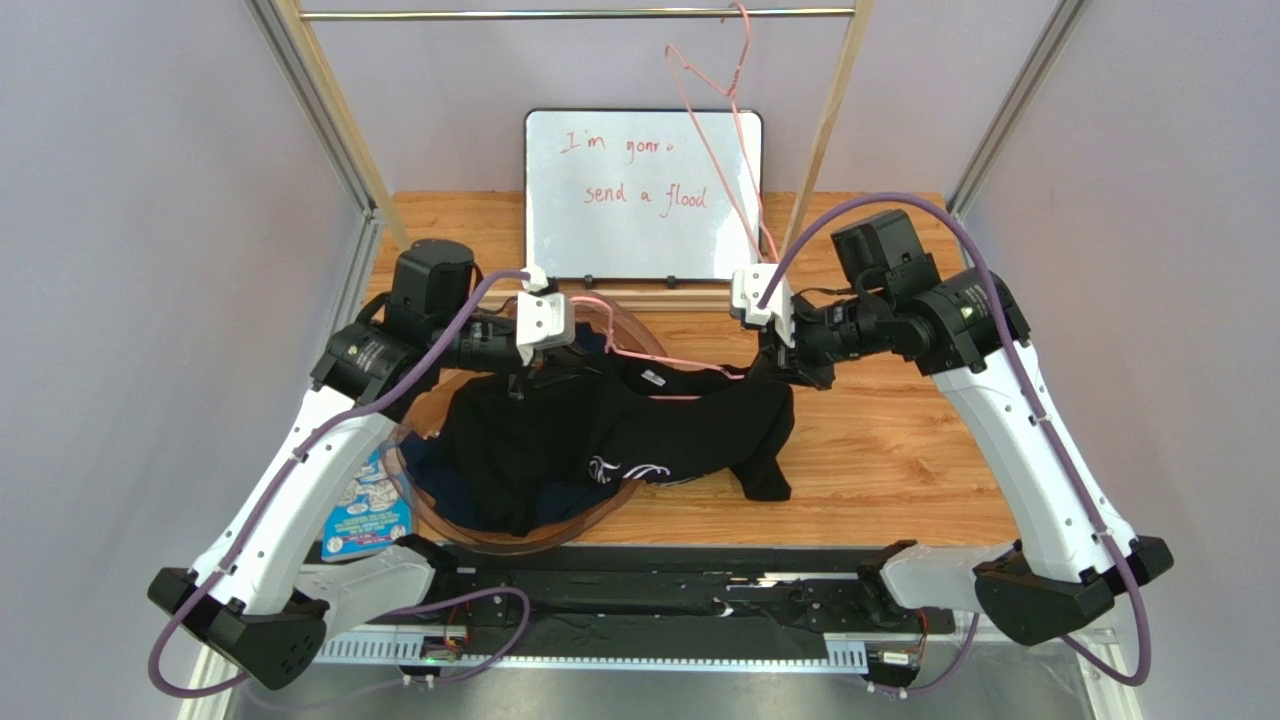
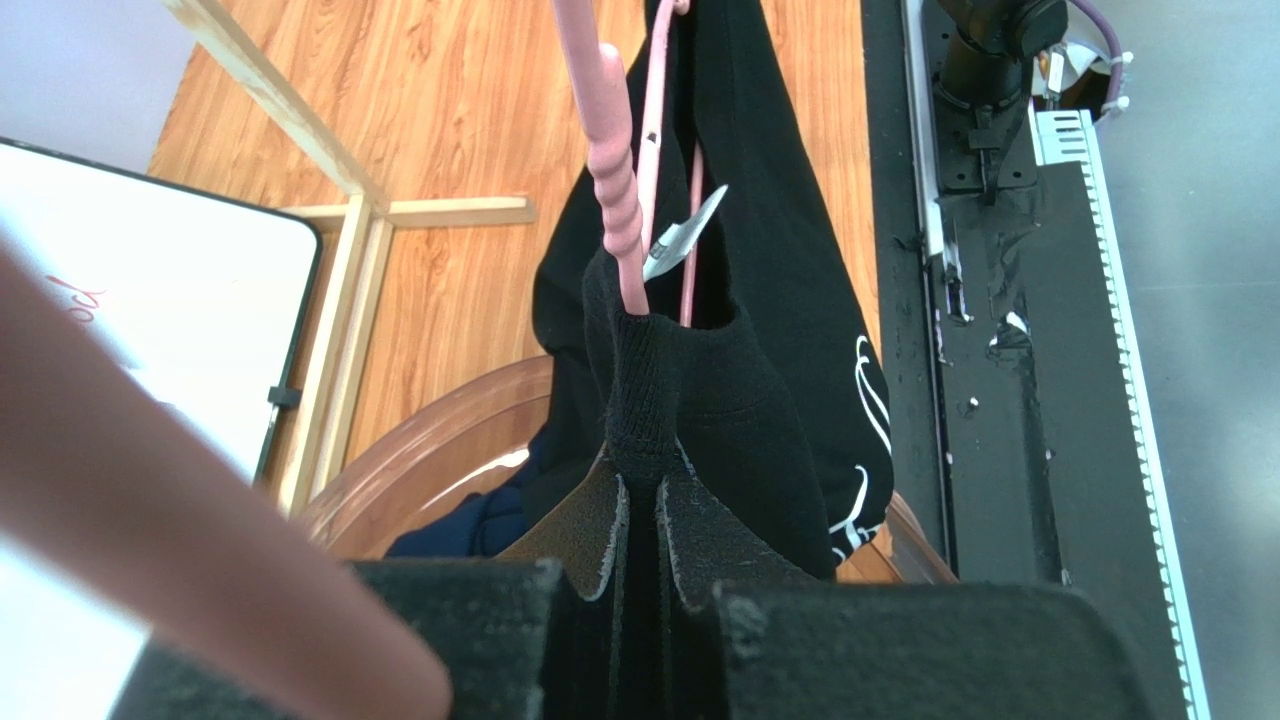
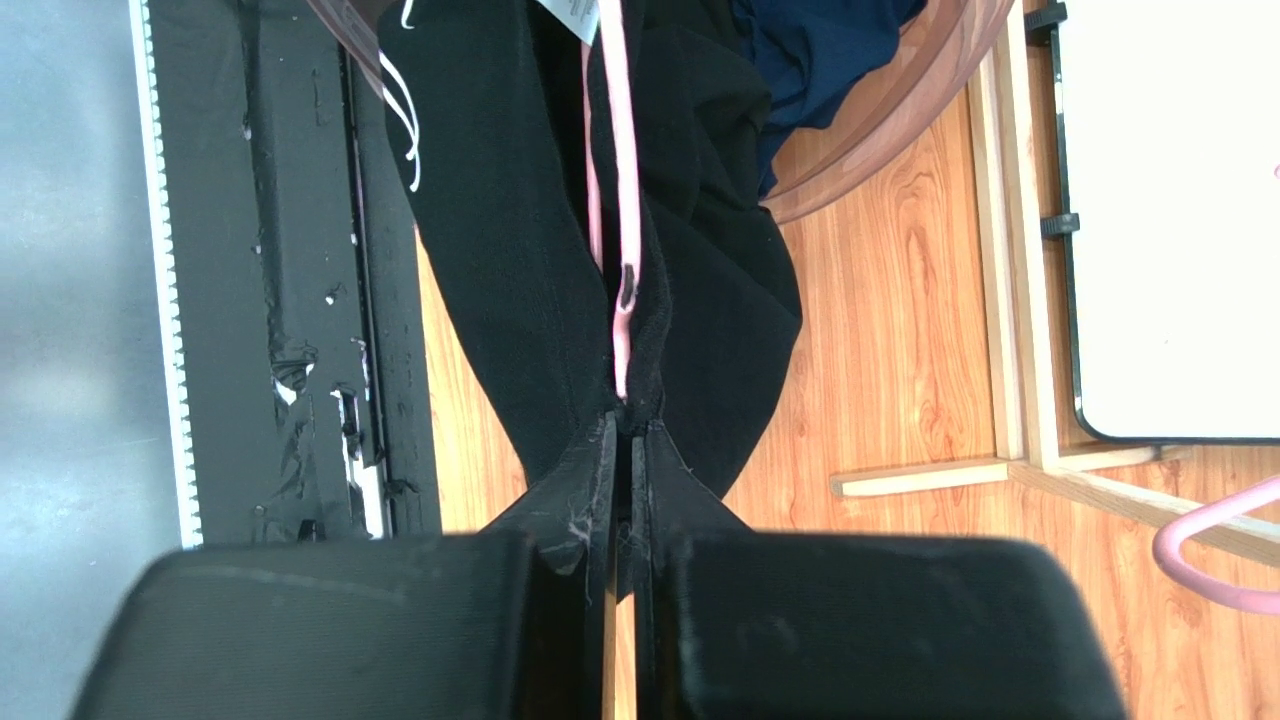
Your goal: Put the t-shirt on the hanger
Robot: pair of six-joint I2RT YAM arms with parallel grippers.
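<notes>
The black t-shirt (image 1: 601, 428) with white script print hangs stretched between both grippers, over the basket. The pink hanger (image 1: 661, 365) lies along its top edge, partly inside the fabric. My left gripper (image 1: 522, 378) is shut on the ribbed collar (image 2: 646, 390), and the hanger wire (image 2: 609, 180) enters the neck opening just beyond it. My right gripper (image 1: 769, 365) is shut on the shirt's other end (image 3: 706, 300). There the pink wire (image 3: 619, 225) runs between the folds down to the fingertips (image 3: 594, 465).
A brown round basket (image 1: 496, 533) under the shirt holds a dark navy garment (image 2: 466, 525). A whiteboard (image 1: 643, 173) stands at the back. A second pink hanger (image 1: 718, 105) hangs from the top rail of the wooden frame. A blue card (image 1: 361, 503) lies left.
</notes>
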